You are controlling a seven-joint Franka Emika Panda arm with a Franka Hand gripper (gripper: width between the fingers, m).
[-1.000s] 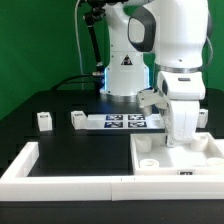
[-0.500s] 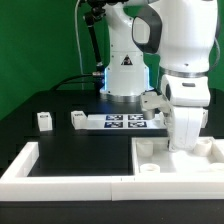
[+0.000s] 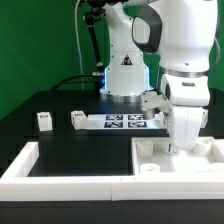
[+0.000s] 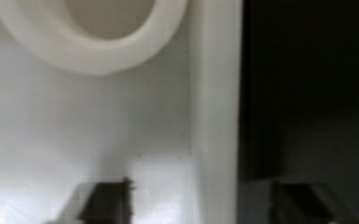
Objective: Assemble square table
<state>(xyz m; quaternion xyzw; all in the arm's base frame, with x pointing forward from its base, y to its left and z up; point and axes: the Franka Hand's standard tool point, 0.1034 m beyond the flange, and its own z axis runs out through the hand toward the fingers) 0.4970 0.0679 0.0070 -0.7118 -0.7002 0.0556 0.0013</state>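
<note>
In the exterior view you'll find the square panel at the lower right of the frame, lying flat on the black table against the long run of the border wall. The gripper hangs straight down over the panel's far edge in the exterior view. A block leg and a second block leg stand at the middle left, well apart from the panel, with the marker board just beside the second. In the wrist view the two dark fingertips stand apart, one over the panel's floor and the other over the table. The raised rim runs between them, untouched on either side, so the jaws are open and hold nothing. A round socket sits further along the panel. You should expect the panel to be light, stiff and smooth, likely to skid if nudged. Pinching across that rim looks like your best hold.
</note>
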